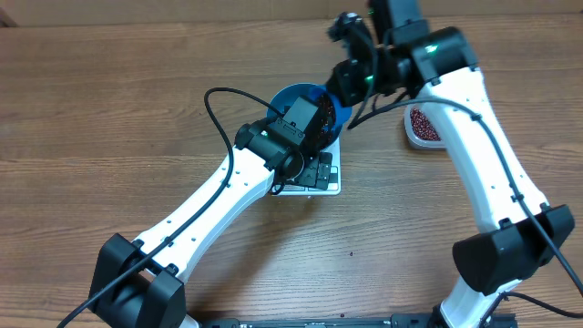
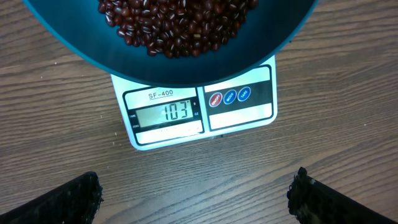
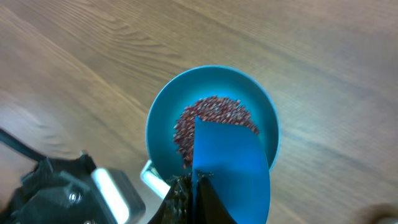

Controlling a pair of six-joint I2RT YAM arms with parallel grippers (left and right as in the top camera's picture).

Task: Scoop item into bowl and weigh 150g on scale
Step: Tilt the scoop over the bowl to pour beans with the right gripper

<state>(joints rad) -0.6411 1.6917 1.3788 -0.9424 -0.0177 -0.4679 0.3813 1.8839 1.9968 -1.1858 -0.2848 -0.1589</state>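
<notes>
The blue bowl (image 2: 81, 43) stands on the white scale (image 2: 242, 121), and its display shows 103. Dark red-brown beans (image 2: 180, 25) fill the bowl's bottom. My left gripper (image 2: 196, 199) hangs open over the front part of the scale, with nothing between its fingers (image 2: 68, 202). My right gripper (image 3: 193, 177) is shut on a small blue scoop (image 3: 230, 162), held above the bowl (image 3: 161, 112) and its beans (image 3: 211, 115). In the overhead view the bowl (image 1: 293, 94) and scale (image 1: 296, 189) lie partly under the left gripper (image 1: 317, 167); the right gripper (image 1: 351, 82) is at the bowl's right rim.
A clear tub (image 1: 424, 128) with more beans sits to the right of the scale, under the right arm. The left wrist's camera housing (image 3: 68, 193) shows beside the scale's corner (image 3: 149, 177) in the right wrist view. Wooden tabletop surrounds everything.
</notes>
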